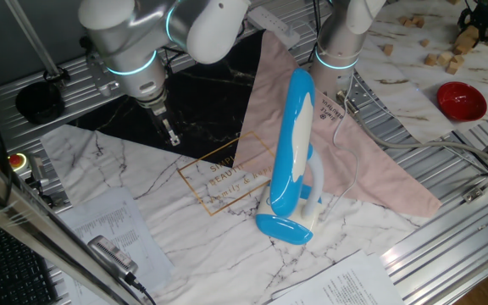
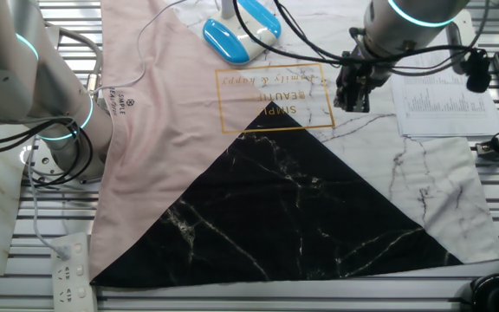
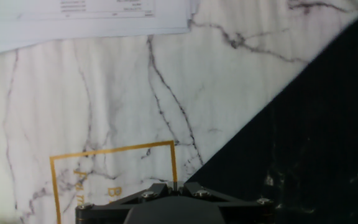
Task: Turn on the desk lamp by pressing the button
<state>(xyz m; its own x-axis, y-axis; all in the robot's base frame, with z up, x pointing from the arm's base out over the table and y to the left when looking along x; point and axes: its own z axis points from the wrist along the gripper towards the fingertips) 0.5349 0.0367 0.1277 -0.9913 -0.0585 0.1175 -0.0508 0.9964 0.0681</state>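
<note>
Reaching down from a grey-and-white jointed arm [image 1: 134, 38] with glowing cyan rings, the slim two-finger gripper [image 1: 171, 135] points almost straight down over the table, its wrist section vertical above it. From the room it hangs near the line where the white marble-patterned sheet [image 1: 142, 182] meets the black marble-patterned triangle [image 2: 293, 208]. In the other fixed view the gripper [image 2: 353, 97] hangs by the right corner of the gold-outlined rectangle of lettering [image 2: 271, 97]. The hand view looks down on that same gold corner [image 3: 114, 155] and the black edge. The dark base of the hand shows there, and the fingers are pressed together.

The glossy blue-and-white plastic desk lamp [image 1: 293, 157] stands well apart from the gripper, at the edge of the pale pink cloth [image 1: 371, 161]. Its long rounded head tilts up over a white curved neck and an oval blue base. Its button cannot be made out.

A printed paper sheet [image 2: 436, 102] lies beside the gripper. A red bowl [image 1: 461, 100] sits at the far corner of the table.
</note>
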